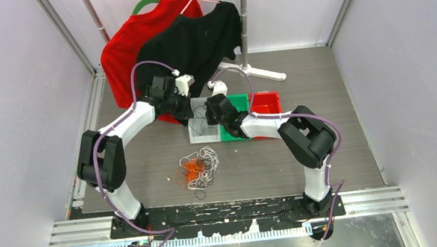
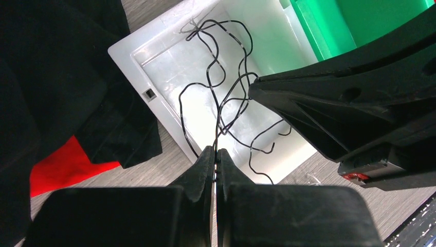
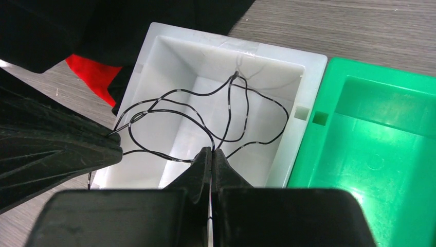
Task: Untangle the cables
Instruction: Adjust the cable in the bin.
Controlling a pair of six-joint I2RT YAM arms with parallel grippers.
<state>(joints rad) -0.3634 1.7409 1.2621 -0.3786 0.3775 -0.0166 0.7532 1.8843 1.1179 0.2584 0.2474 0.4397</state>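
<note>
Black cable [image 3: 235,77] looped over white bin [image 3: 307,77] | I see left pincer [image 2: 215,154] clenched on it, right pincer [image 3: 211,152] likewise | orange-white cables [image 1: 199,166] heaped on worktop [image 1: 320,77], apart from white bin, on its arm-base side

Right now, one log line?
left gripper: jaws shut on black cable | right gripper: jaws shut on black cable | cable trails into white bin
</note>
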